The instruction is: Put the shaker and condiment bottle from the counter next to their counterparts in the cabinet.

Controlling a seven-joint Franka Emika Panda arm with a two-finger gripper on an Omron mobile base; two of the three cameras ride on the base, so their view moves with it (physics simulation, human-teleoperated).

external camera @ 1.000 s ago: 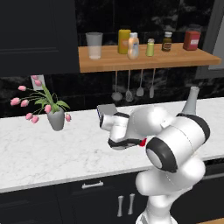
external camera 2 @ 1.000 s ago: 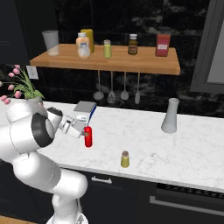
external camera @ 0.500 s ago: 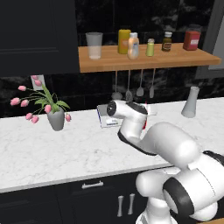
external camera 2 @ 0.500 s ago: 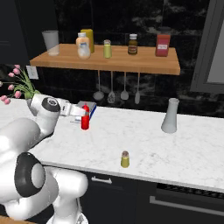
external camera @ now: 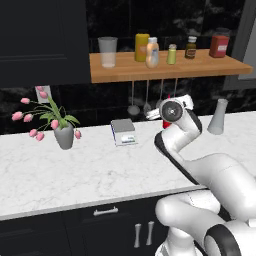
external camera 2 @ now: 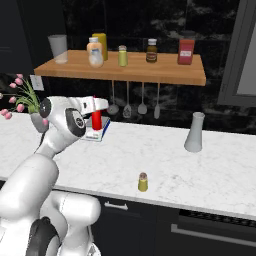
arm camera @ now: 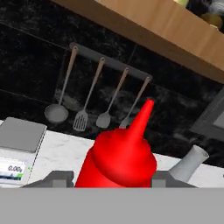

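The end effector (external camera 2: 96, 111) is clamped on the condiment bottle (external camera 2: 96, 120), held upright above the worktop (external camera 2: 165, 160), long axis vertical and its nozzle pointing up toward the cabinet (external camera 2: 150, 75) overhead. Below the end effector lies a scale (external camera: 123, 132); the shaker (external camera 2: 143, 182) stands lower down to its right on the worktop.
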